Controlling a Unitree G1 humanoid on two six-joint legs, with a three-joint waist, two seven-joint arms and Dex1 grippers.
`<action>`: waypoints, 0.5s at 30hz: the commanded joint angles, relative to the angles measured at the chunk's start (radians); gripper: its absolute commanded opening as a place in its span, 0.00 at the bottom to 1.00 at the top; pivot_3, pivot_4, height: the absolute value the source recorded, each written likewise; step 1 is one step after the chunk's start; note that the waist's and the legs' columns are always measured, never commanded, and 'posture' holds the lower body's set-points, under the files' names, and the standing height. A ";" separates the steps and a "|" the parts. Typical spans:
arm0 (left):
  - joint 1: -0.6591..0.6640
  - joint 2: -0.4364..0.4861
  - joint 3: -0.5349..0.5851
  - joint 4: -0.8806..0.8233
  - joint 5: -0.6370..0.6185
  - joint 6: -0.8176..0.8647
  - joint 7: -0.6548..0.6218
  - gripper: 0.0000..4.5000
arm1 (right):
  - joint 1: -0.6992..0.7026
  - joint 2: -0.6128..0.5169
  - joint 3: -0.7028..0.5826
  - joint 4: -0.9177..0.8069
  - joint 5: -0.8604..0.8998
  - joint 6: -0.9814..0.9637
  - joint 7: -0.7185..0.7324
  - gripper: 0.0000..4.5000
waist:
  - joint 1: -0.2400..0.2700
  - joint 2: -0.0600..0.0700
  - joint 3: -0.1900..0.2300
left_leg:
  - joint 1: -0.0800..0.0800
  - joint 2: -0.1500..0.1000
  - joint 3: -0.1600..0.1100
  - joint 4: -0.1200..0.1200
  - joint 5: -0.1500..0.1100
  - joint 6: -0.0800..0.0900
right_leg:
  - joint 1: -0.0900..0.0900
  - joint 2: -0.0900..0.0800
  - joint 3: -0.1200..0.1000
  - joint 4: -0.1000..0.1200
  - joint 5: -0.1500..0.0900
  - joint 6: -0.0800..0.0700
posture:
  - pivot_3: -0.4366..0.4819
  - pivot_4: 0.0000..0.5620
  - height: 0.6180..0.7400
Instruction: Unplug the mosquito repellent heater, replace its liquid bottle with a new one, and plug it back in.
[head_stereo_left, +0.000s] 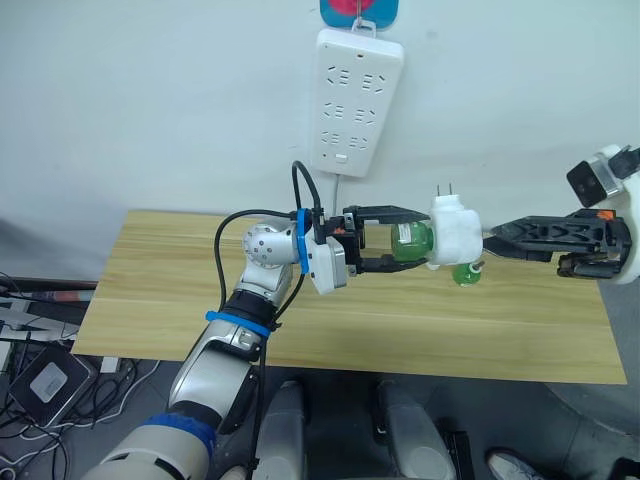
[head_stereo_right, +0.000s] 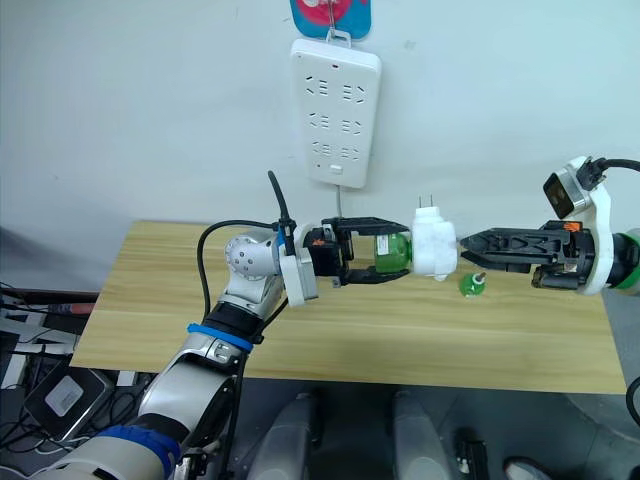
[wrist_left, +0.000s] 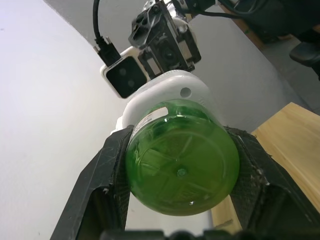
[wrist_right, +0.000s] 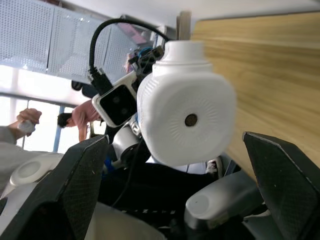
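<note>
While the left tool clamps the green bottle screwed into the mosquito repellent heater, the unit hangs above the wooden surface, prongs up, below the power strip. Facing its vented side, the right tool stands wide. A second green bottle rests on the surface.

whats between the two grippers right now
The mosquito repellent heater with its green bottle, gripped by the left gripper; the right gripper is open beside it, head views.
</note>
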 joint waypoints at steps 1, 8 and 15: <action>-0.021 -0.017 -0.014 -0.035 -0.029 -0.012 0.021 0.51 | 0.000 -0.001 -0.002 -0.042 0.026 -0.036 -0.022 1.00 | 0.001 0.000 0.000 | 0.000 0.000 0.000 0.001 0.000 0.000 | 0.000 0.000 0.000 0.000 0.000 0.000 | 0.43 0.52 1.00; -0.022 -0.023 -0.029 -0.059 -0.054 0.001 0.019 0.51 | -0.016 0.045 0.006 -0.033 0.026 -0.071 -0.083 1.00 | 0.001 0.000 0.000 | 0.000 0.000 0.000 0.001 0.000 0.000 | 0.000 0.000 0.000 0.000 0.000 0.001 | 0.43 0.52 1.00; -0.021 -0.029 -0.032 -0.055 -0.045 0.005 0.035 0.51 | -0.035 0.074 0.013 -0.051 0.026 -0.057 -0.064 1.00 | 0.001 0.000 0.000 | -0.001 0.000 0.000 0.001 0.000 0.000 | 0.000 0.000 0.000 0.000 0.000 0.001 | 0.43 0.53 1.00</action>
